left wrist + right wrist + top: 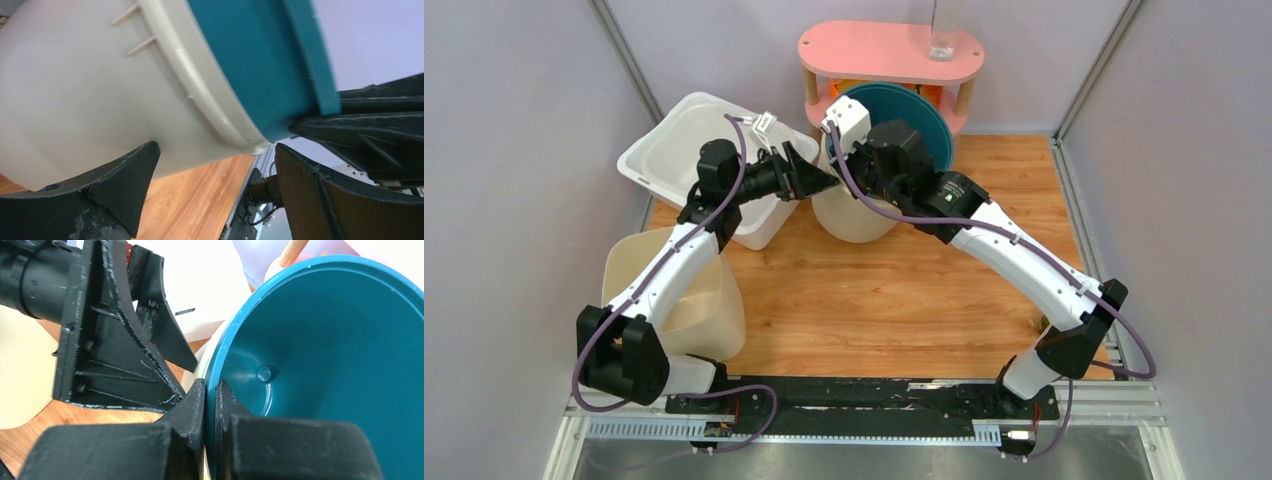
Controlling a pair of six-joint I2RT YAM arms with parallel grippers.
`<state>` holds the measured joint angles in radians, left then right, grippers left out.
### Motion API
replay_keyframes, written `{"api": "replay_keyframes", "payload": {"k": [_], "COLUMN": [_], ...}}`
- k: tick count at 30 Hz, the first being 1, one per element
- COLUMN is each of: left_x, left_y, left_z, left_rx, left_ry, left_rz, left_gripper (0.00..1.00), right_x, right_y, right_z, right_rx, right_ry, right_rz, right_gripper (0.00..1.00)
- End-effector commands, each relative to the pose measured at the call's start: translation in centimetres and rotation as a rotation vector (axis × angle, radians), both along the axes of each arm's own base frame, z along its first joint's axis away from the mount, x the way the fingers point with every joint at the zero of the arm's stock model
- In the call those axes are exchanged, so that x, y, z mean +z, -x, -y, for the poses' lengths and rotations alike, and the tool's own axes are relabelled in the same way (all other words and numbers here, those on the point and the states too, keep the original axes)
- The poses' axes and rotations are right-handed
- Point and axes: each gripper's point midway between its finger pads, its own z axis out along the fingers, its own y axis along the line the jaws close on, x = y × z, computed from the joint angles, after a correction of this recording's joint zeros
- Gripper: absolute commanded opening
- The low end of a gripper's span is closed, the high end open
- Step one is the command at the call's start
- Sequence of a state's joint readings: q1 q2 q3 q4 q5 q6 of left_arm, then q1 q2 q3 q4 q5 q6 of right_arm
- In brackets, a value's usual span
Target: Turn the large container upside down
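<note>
The large container is a cream round tub (854,215) with a teal tub (919,115) nested inside it. It stands tilted at the back middle of the wooden table. My right gripper (862,150) is shut on the teal rim (235,330), one finger inside and one outside (212,382). My left gripper (824,182) is open beside the cream wall (75,90). In the left wrist view its jaws (216,146) straddle the tub's lower edge. One fingertip (145,160) looks to touch the wall and the other sits just off the rim.
A white rectangular bin (686,150) lies tilted at the back left. A cream bin (679,300) stands at the near left under my left arm. A pink two-tier stand (889,50) with a clear glass (944,30) stands behind the tub. Walls close in on both sides.
</note>
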<state>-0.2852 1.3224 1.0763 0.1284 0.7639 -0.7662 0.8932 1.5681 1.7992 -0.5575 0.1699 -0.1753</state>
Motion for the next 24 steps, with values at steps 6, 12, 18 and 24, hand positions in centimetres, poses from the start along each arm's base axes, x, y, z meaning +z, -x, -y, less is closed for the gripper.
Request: {"api": "replay_keyframes", "payload": {"k": [6, 12, 18, 24], "left_x": [-0.6, -3.5, -7.8, -12.9], "left_y": [-2.2, -3.4, -4.2, -5.4], "left_z": [-0.1, 0.7, 1.0, 0.2], "left_rx": [0.089, 0.138, 0.204, 0.270], "left_ry": [-0.030, -0.192, -0.373, -0.487], "left_rz": [-0.071, -0.055, -0.078, -0.134], "left_gripper": [0.90, 0.84, 0.82, 0.82], "right_x": [8.9, 10.2, 13.6, 17.3], "right_y": [0.8, 1.5, 2.5, 2.8], "right_z": [-2.0, -3.3, -5.6, -6.0], "right_rx": [0.077, 0.117, 0.216, 0.234], "right_ry": [-0.250, -0.346, -0.473, -0.564], "right_rz": [0.157, 0.097, 0.056, 0.083], "right_gripper": [0.00, 0.00, 0.00, 0.00]}}
